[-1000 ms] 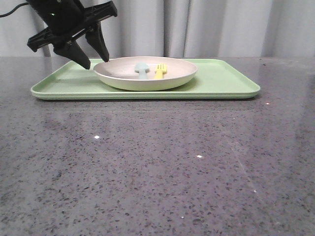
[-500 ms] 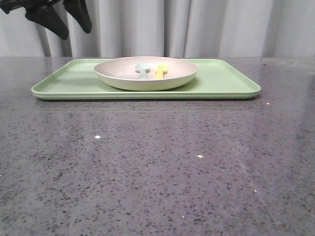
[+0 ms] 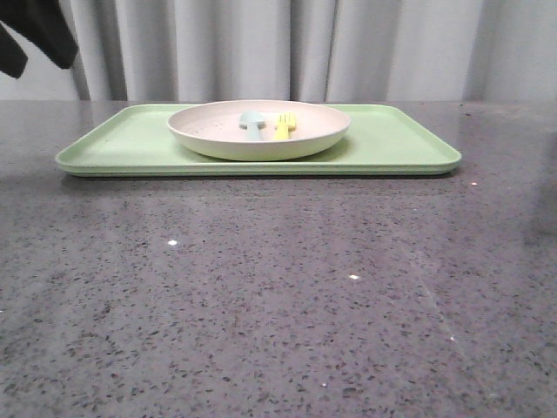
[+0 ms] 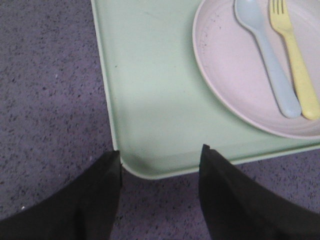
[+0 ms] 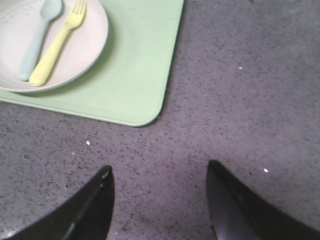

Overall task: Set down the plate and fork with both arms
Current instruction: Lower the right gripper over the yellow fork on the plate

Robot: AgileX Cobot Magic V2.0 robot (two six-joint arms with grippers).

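Grey pleated curtains [image 3: 261,48] close off the back of the scene, and a dark speckled stone table [image 3: 278,296] fills the foreground. On it, toward the far side, lies a flat rectangular light-green tray [image 3: 392,139] with its long edge facing the camera.

Task items: the plate [image 3: 218,139], a shallow cream-white dish with a raised rim, sits on the tray at the tray's centre. The fork [image 3: 284,126], pale yellow, lies inside the plate. A pale blue-green spoon [image 3: 251,124] lies in the plate just beside the fork, on its left in the front view. In both wrist views the two utensils run roughly parallel, heads pointing the same way, with the handle ends close together.

Left gripper [image 4: 160,195]: jaws part open, nothing between them. It hangs above a rounded corner of the tray, which shows in the gap between the fingers. In the front view only a dark part of this arm appears, at the top left corner, well apart from the plate.

Right gripper [image 5: 160,200]: jaws likewise part open and empty. It hangs over bare table, near another rounded tray corner, clear of the tray. It does not appear in the front view.
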